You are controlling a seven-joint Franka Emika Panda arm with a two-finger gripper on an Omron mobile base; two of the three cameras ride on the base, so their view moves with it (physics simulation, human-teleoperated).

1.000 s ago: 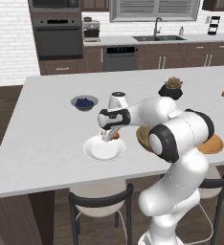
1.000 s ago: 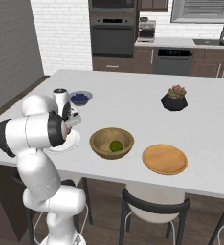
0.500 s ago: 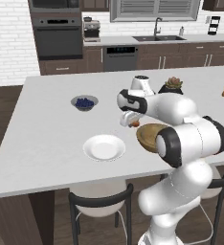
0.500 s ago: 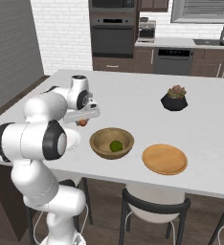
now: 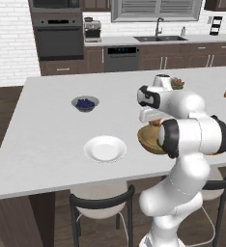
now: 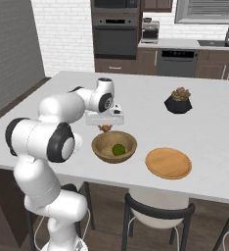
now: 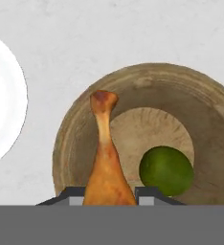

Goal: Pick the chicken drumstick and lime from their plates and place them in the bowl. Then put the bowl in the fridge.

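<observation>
The pale grey tabletop [image 6: 62, 98] is a broad, smooth slab that carries everything here. On it, the brown wooden bowl [image 6: 114, 147] is deep and round, with visible grain rings inside. Just beside it lies the flat tan wooden plate [image 6: 168, 163], bare, and on the bowl's other side the white rimmed plate [image 5: 105, 148], glossy and also bare. Well apart from these stand a dark faceted pot with a succulent [image 6: 178, 101] and a small grey bowl of blueberries [image 5: 85, 103]. The end effector [image 6: 105, 125] hangs over the near rim of the bowl, its fingers clamped on the thick end of the chicken drumstick [image 7: 106, 162]. The drumstick is orange-brown and tapering, with its narrow knobbed end pointing across the bowl's hollow. The small round green lime [image 7: 166, 171] sits on the bowl's floor, lower than the drumstick, with a gap between them.
</observation>
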